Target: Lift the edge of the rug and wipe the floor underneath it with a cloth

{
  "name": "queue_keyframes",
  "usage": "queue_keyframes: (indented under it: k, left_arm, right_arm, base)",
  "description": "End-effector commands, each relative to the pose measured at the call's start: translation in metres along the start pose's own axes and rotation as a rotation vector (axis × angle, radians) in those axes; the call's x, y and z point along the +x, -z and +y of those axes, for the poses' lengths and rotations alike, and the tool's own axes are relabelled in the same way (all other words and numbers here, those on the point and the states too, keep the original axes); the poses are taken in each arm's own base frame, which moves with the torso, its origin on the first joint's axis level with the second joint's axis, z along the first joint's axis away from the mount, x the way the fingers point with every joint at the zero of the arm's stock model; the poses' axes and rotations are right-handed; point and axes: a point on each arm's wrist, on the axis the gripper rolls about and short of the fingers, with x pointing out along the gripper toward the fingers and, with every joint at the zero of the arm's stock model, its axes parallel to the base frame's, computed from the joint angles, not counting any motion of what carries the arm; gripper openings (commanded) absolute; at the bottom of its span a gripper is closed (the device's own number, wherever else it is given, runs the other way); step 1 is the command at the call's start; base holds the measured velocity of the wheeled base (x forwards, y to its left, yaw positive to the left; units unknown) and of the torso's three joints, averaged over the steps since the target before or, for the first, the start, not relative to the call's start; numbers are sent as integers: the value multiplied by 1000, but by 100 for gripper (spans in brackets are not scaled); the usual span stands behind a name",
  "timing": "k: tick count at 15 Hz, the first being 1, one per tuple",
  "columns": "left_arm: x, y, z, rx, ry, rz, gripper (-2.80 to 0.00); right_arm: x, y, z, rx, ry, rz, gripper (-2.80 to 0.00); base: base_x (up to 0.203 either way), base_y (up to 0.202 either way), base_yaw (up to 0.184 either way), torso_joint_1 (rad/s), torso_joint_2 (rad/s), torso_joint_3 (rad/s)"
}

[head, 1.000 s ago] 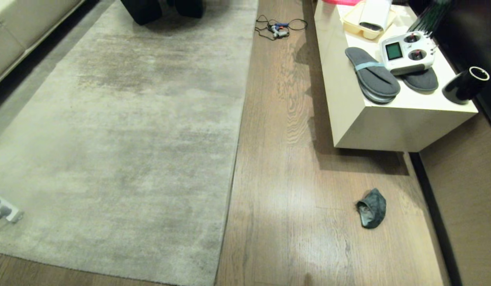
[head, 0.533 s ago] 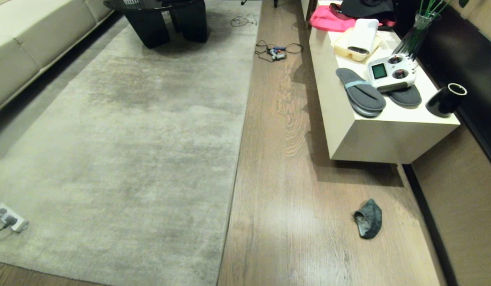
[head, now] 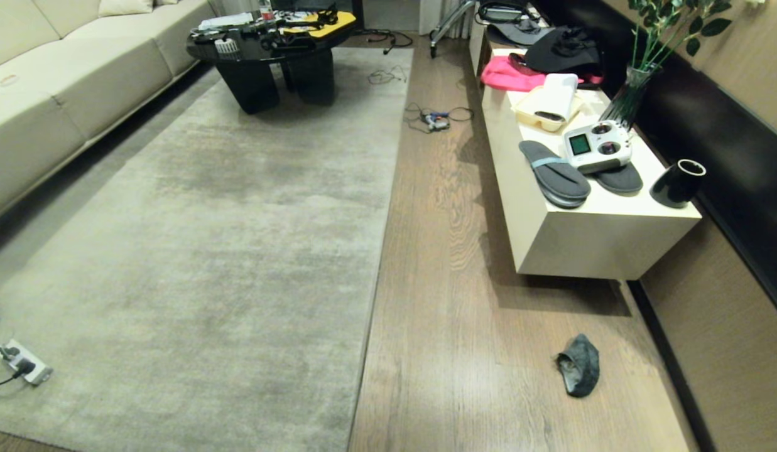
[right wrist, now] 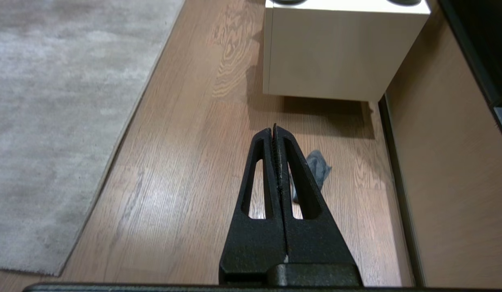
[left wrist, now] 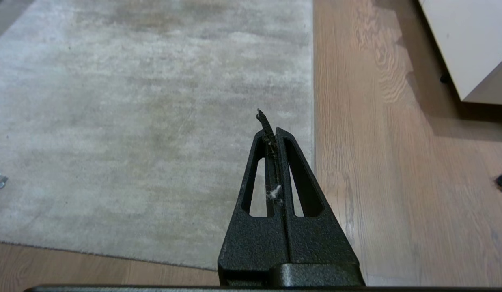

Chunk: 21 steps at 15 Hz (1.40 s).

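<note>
Both grippers are seen only in the wrist views, raised well above the floor (head: 463, 326): the left gripper (left wrist: 272, 127) hangs over the rug near the rug edge (head: 370, 282), the right gripper (right wrist: 275, 136) over bare planks. The fingers of both are pressed closed on nothing, though a dark fibre scrap is caught at the left tips.

The cloth (head: 579, 373) lies crumpled on the planks at about 4 o'clock in the head view, well apart from the rug edge, which runs from 12 to 6 o'clock through the middle. No step has been started.

The cloth is best fetched first by the right gripper, whose fingers must be opened before descent and closed on a raised fold. The rug edge is then to be pinched by the left gripper close to the near corner, where less weight is lifted.

Beyond the cloth, at 2 o'clock, a cream cabinet (head: 583, 245) carries slippers (head: 554, 182), a remote controller (head: 592, 147) and a black cup (head: 677, 183). A cable tangle (head: 435, 118) lies far off on the planks, and a power strip (head: 24, 369) rests on the rug at 8 o'clock. The strip between rug and cloth is unobstructed.
</note>
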Motion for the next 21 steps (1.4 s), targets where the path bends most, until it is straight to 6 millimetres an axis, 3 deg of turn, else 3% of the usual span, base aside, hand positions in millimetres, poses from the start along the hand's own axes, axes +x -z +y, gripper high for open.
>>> queue_keyframes:
  k: [1,13,21]
  left_arm:
    - [0,0,0,0,0,0,-280]
    - [0,0,0,1,0,2,-280]
    - [0,0,0,1,0,1,-280]
  right_arm:
    - [0,0,0,-1,0,0,-280]
    - [0,0,0,-1,0,0,-280]
    - [0,0,0,-1,0,0,-280]
  base:
    - [0,0,0,1,9,201]
    - [0,0,0,2,3,201]
    - [0,0,0,1,1,26]
